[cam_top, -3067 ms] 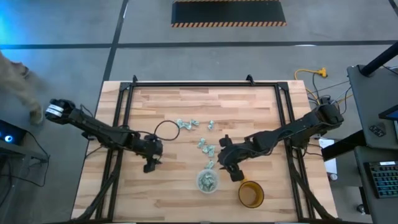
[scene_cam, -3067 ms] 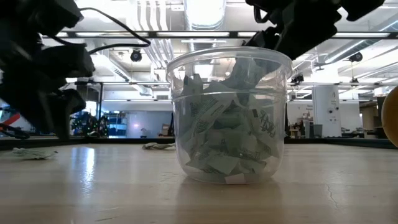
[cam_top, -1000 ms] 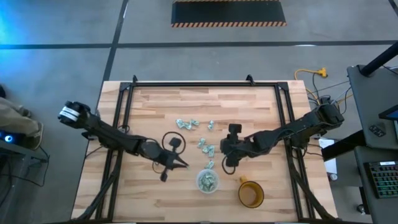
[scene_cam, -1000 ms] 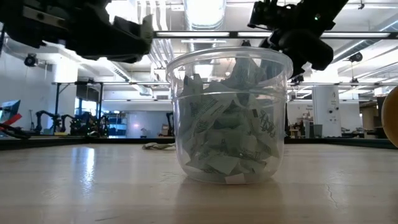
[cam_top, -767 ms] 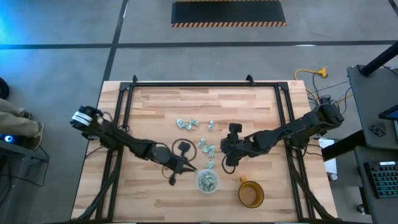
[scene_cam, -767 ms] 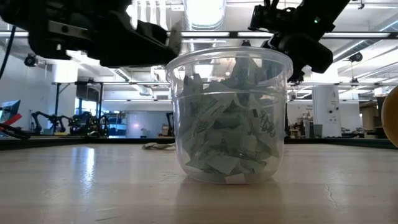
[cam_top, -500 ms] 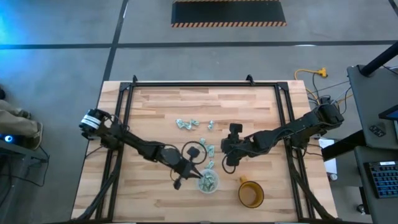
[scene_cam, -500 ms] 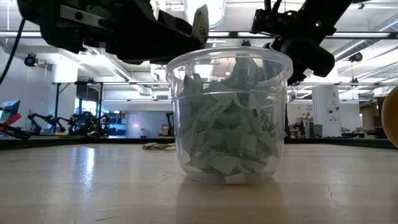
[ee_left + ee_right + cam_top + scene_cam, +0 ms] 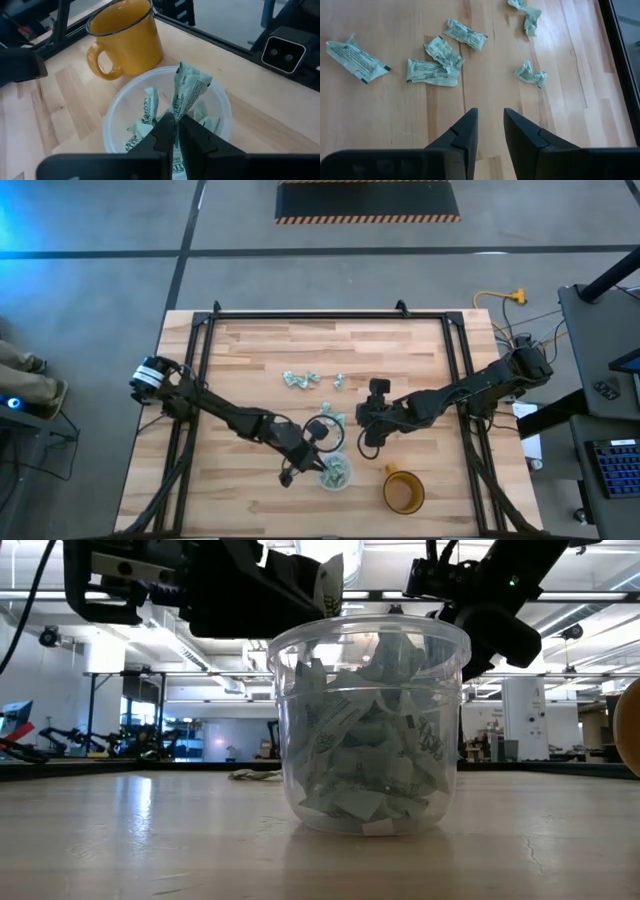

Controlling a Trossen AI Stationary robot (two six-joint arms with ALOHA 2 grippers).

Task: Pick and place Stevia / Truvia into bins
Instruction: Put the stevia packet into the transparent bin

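Note:
The clear plastic cup (image 9: 340,475) stands near the table's front edge, holding several pale green Stevia sachets (image 9: 370,760). My left gripper (image 9: 318,461) is over the cup's left rim (image 9: 115,115), shut on one crumpled sachet (image 9: 189,90). My right gripper (image 9: 490,117) hovers open behind the cup and to its right, above bare wood, with nothing between its fingers. More sachets (image 9: 432,72) lie flat on the table beyond it, toward the middle (image 9: 300,379). My left gripper pinches the sachet's near end (image 9: 176,117) between its two fingers. It comes from the table's left, slanting down. The sachet sticks out past the fingertips and stands above the cup's mouth (image 9: 325,585), clear of the sachets inside.
An amber mug (image 9: 403,492) with a handle stands right of the cup, near the front edge. A dark metal frame (image 9: 200,340) runs along the table's left, far and right sides. Loose sachets (image 9: 530,74) are scattered in front of my right gripper.
My left gripper has moved toward the table's right edge and slightly toward the near edge. It has carried the sachet from left of the cup to over the cup's rim, after closing on it. The sachet now shows above the rim in the low view.

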